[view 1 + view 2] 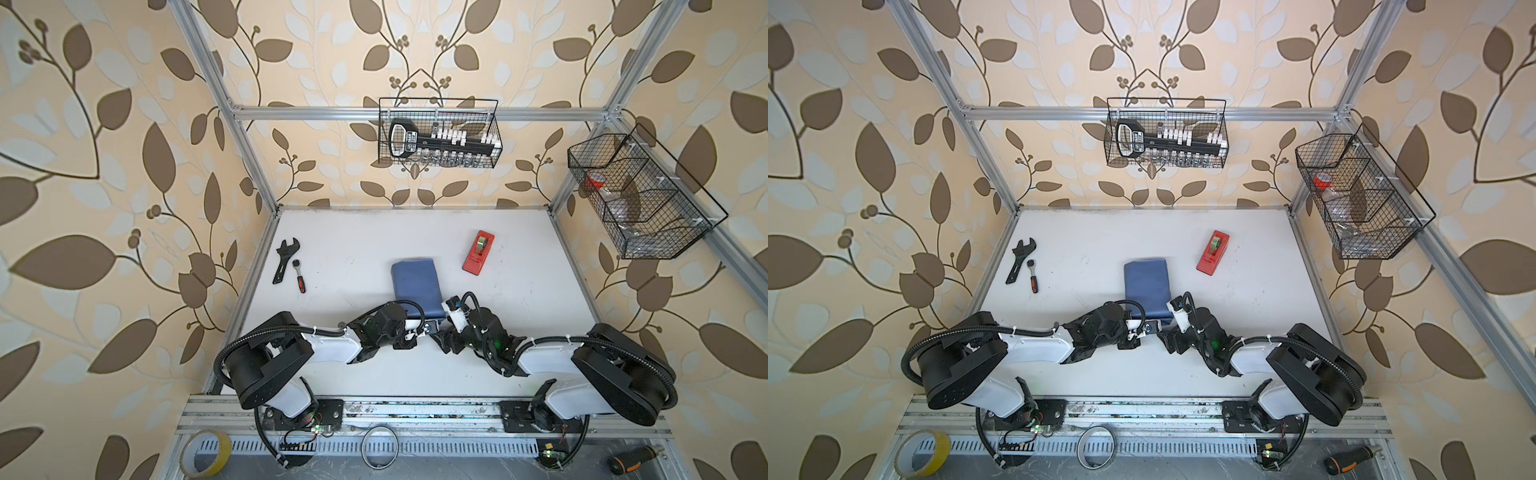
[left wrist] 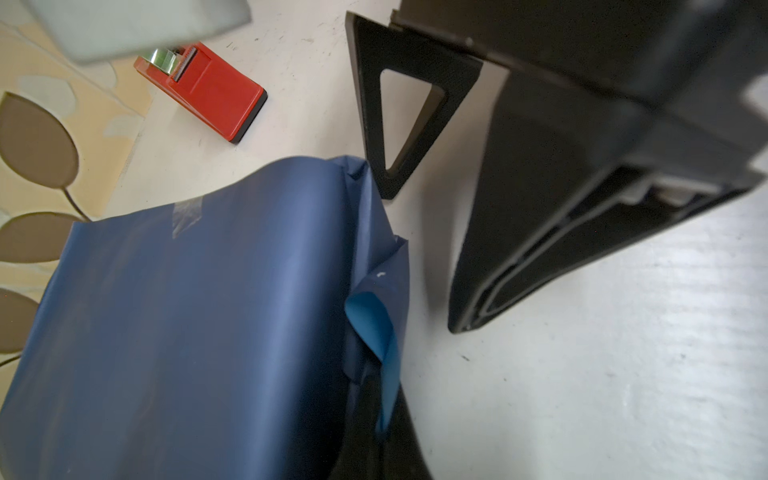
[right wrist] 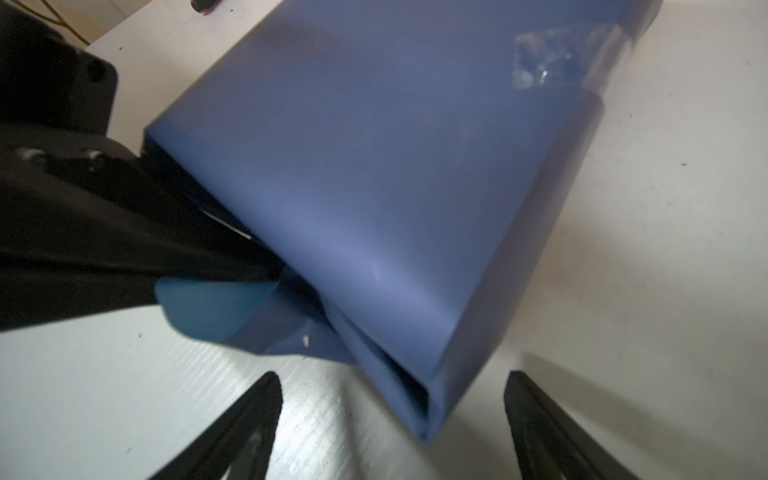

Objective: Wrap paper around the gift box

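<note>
The gift box is hidden inside the paper (image 1: pixel 415 286) (image 1: pixel 1148 286), which lies around it as a slate-blue parcel mid-table. A clear piece of tape (image 2: pixel 187 216) (image 3: pixel 552 62) sits on the parcel's top seam. At the parcel's near end my left gripper (image 1: pixel 430 328) (image 2: pixel 382 436) is shut on a flap of the paper whose light-blue face (image 2: pixel 374 328) (image 3: pixel 216 307) shows. My right gripper (image 1: pixel 441 334) (image 3: pixel 395 432) stands open just off the near right corner (image 3: pixel 428 415) of the parcel, where the paper's end gapes. Its fingers (image 3: pixel 249 428) hold nothing.
A red tape dispenser (image 1: pixel 478 252) (image 2: pixel 203 89) lies to the far right of the parcel. A wrench (image 1: pixel 284 259) and a ratchet (image 1: pixel 299 276) lie at the far left. Wire baskets (image 1: pixel 440 133) (image 1: pixel 640 195) hang on the frame. A yellow tape roll (image 1: pixel 205 453) sits below the front rail.
</note>
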`<action>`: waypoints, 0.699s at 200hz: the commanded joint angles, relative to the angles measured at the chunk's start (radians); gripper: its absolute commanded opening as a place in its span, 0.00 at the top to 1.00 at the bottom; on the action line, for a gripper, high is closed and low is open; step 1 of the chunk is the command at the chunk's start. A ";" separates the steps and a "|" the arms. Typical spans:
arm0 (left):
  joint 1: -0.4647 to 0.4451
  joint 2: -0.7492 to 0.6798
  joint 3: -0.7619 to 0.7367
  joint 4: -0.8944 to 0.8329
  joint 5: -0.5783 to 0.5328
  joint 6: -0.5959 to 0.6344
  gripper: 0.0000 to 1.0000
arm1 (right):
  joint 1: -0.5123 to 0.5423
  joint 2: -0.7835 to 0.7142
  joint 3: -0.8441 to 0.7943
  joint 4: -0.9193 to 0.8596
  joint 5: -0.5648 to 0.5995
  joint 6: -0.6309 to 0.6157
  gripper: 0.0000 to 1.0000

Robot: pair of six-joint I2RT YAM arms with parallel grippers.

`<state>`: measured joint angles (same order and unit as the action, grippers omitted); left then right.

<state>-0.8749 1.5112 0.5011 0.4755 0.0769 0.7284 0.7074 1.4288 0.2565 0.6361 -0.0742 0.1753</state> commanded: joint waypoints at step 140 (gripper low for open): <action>0.016 -0.034 -0.002 0.011 0.050 -0.011 1.00 | 0.016 0.128 0.023 0.227 0.083 -0.177 0.29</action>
<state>-0.8688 1.5070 0.5011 0.4747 0.0837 0.7280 0.7181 1.5452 0.2623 0.8169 -0.0135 0.0372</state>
